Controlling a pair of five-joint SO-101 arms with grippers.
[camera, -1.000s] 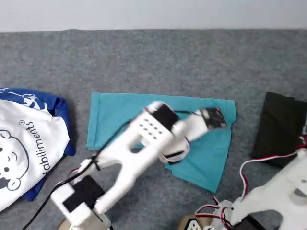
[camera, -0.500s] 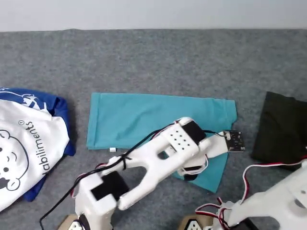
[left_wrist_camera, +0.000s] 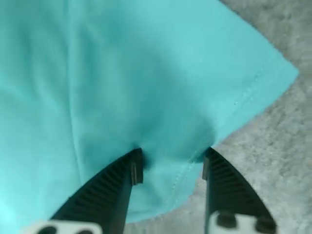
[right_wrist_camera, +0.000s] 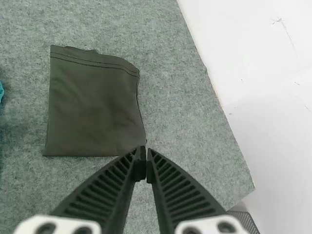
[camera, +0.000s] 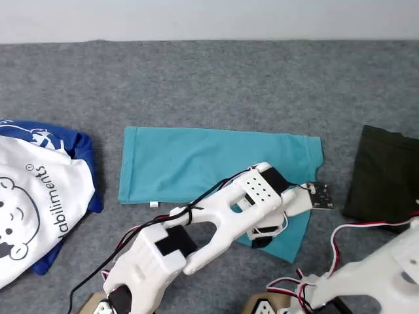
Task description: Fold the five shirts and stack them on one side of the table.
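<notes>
A teal shirt (camera: 196,163) lies partly folded in the middle of the grey table. My left arm stretches across its near right part, and the left gripper (left_wrist_camera: 171,161) stands open with both fingertips pressed into the teal shirt (left_wrist_camera: 122,83) close to its hem corner. A folded dark shirt (camera: 383,173) rests at the right edge; in the right wrist view the dark shirt (right_wrist_camera: 92,109) lies just beyond my right gripper (right_wrist_camera: 143,157), which is shut and holds nothing above the cloth-covered table. A white printed shirt (camera: 33,203) lies on a blue shirt (camera: 65,140) at the left.
The grey table cover ends at a white floor (right_wrist_camera: 258,73) past the dark shirt. The right arm's base and its red and white wires (camera: 340,261) sit at the near right. Bare grey cover spans the far third of the table (camera: 216,78).
My left arm swung from above the shirt's middle toward its near right corner and lowered onto the fabric. The right arm shifted slightly.
</notes>
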